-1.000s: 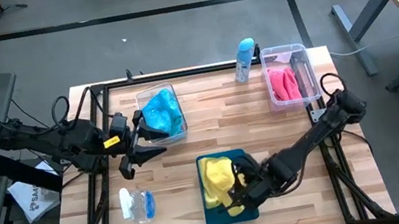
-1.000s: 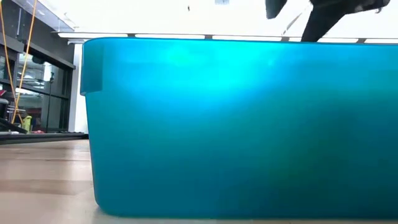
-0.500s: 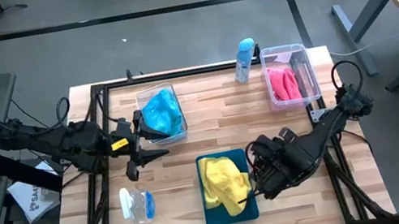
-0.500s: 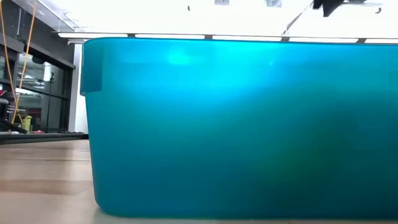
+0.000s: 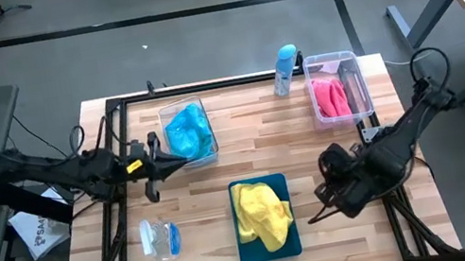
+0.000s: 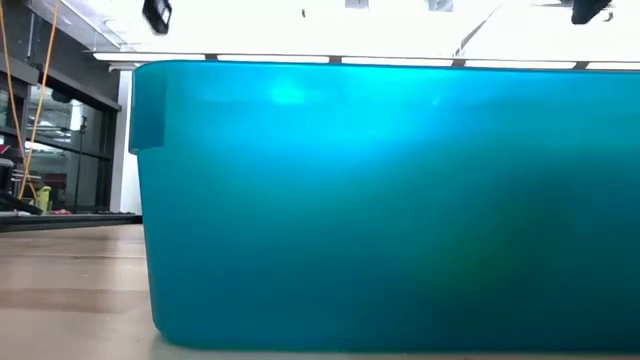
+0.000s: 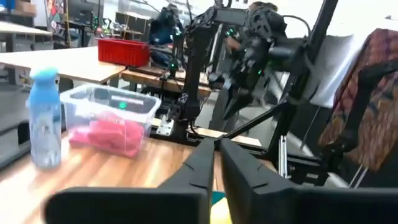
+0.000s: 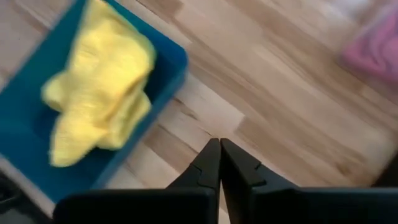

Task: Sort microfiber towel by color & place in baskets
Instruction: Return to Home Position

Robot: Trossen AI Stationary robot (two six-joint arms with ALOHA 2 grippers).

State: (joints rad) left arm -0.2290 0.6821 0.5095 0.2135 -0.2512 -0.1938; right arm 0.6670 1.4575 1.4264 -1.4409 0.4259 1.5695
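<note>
Our right gripper [image 8: 219, 142] hangs over the wooden counter [image 5: 247, 157] just beside the dark-teal tray [image 5: 253, 255], its fingers pressed together on nothing. The left gripper [image 7: 216, 142], likewise closed and empty, waits near the left clear bin [image 5: 180, 102] that holds the crumpled blue towel [image 5: 187, 131]. The yellow towels [image 5: 262, 216] lie heaped in the tray and the pink towel [image 5: 332, 96] in the right clear bin [image 5: 330, 57]; we judge these fleecy cloths light, limp and unlikely to slip, best pinched at a raised fold on top.
</note>
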